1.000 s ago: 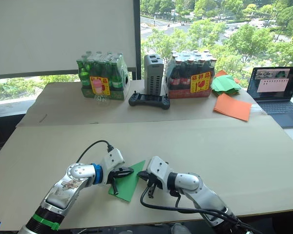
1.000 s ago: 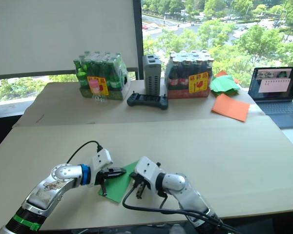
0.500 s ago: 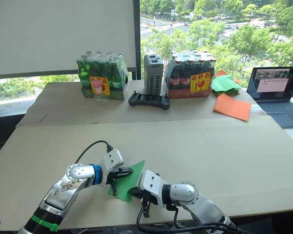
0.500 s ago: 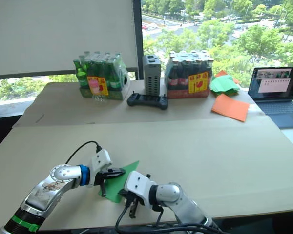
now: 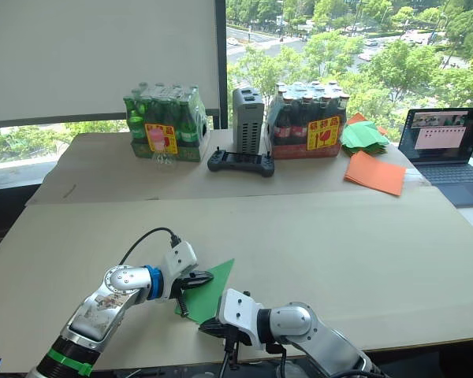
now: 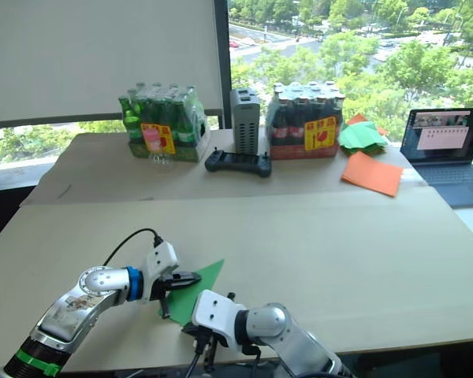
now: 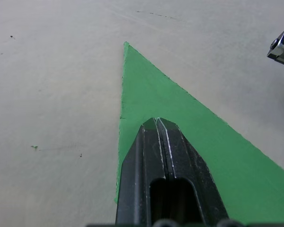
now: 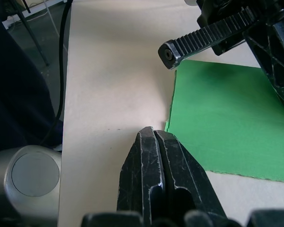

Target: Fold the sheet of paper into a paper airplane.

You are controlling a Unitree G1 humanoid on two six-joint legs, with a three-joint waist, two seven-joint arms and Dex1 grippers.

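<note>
— Looking at the near edge of the tabletop (image 5: pixel 363 252): where's the sheet of paper (image 5: pixel 209 290), and which way does it run?

— I see it lying flat close to the front edge, between the two arms. It's a green wedge now; its long axis runs on a diagonal, with the sharp tip pointing away from the robot and toward its right, and the broad end nearest the robot on its left.

— Left gripper (image 7: pixel 156 122)?

— From my left wrist view its two fingers are pressed together with no gap, and the tips sit over the paper near its long straight edge, towards the sharp tip. I can't tell whether they actually touch the sheet. Nothing is between them.

— And the right gripper (image 8: pixel 154 133)?

— Also fully closed on nothing. Its tips are over bare tabletop just beside the paper's near corner, close to the edge of the sheet but not on it. In that wrist view I also see the other gripper's toothed finger above the green.

— Anything else on the tabletop?

— At the far side, well apart from the sheet: two packs of bottles (image 5: pixel 167 124), a grey box (image 5: pixel 247 120) between them, a black controller (image 5: pixel 241 163), a heap of green papers (image 5: pixel 364 135), orange sheets (image 5: pixel 375 172) and a laptop (image 5: pixel 446 153).
</note>
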